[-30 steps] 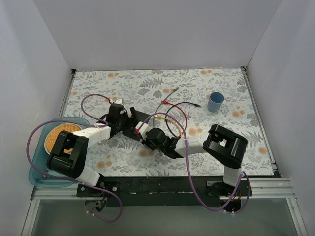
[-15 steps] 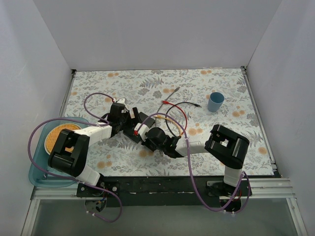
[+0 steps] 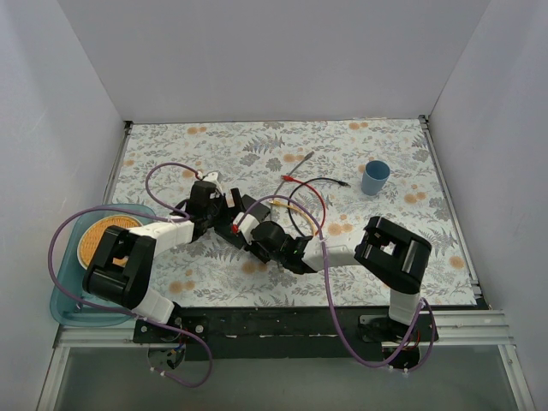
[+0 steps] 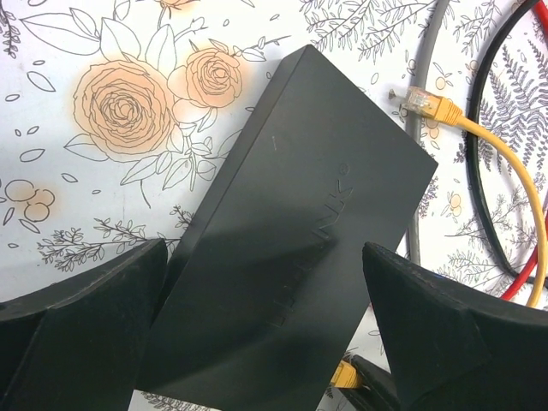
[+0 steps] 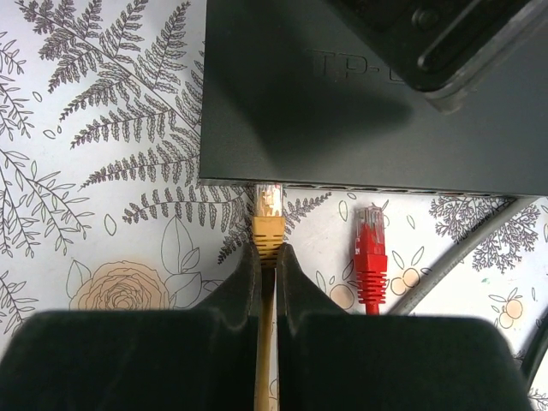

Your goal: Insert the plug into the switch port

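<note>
White walls close in a floral tabletop (image 3: 257, 145), and both arms reach to a flat black switch (image 4: 291, 240) lying near its middle. The left jaws stand wide apart and straddle the switch. One finger (image 4: 86, 334) sits by one long side and the other by the opposite side, but they do not grip it. The plain top with a faint logo fills the space between them.

The right jaws are clamped on a yellow cable just behind its plug (image 5: 268, 214). The plug sticks straight out ahead of the fingertips, and its clear tip meets the front edge of the switch at that edge's left end. I cannot tell how deep it sits. Just right of these jaws a red plug (image 5: 370, 248) lies loose on the tabletop, pointing at the same edge but stopping short of it. A grey cable (image 5: 445, 265) runs off further right.

Beyond the left jaws, past the far corner of the switch, a second yellow plug (image 4: 424, 101) lies free among looping cables. Well off to the right stands a blue cup (image 3: 374, 177). A teal tray (image 3: 64, 308) sits far out on the left arm's side.
</note>
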Robot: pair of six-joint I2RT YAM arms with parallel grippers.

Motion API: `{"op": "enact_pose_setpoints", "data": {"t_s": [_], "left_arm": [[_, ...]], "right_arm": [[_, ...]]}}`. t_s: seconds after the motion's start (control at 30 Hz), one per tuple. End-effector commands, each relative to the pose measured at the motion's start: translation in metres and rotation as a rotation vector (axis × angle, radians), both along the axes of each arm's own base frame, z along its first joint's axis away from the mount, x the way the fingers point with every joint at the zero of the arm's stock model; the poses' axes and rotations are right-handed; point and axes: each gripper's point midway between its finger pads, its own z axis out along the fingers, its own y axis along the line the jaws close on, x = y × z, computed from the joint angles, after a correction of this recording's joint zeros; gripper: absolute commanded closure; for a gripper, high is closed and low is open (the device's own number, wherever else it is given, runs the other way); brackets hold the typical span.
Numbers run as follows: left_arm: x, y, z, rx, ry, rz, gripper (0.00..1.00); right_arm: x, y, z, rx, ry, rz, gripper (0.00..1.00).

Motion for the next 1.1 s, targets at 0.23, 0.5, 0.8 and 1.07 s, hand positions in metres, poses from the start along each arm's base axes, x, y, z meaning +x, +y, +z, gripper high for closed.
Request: {"op": "enact_pose_setpoints", "data": {"t_s": [0.23,0.5,0.8,1.07], "left_arm": [[-0.078,-0.028,-0.035,-0.122,0.284,-0.168,0.16],[-0.084,-0.030,-0.035,-0.143,0.295,-0.183,0.22],[-0.094,-0.034,-0.033,-0.173,0.316,-0.202,0.27],[-0.100,-0.038,-0.029,-0.191,0.320,-0.220,0.28]], "right_arm": [[0.028,0.051,0.080,0.281,-0.142,-0.001,0.99],[0.034,0.055,0.084,0.301,-0.144,-0.004,0.99],[0.042,0.062,0.088,0.328,-0.152,-0.021,0.99],[0.049,0.078,0.105,0.366,-0.176,0.003,0.99]]}}
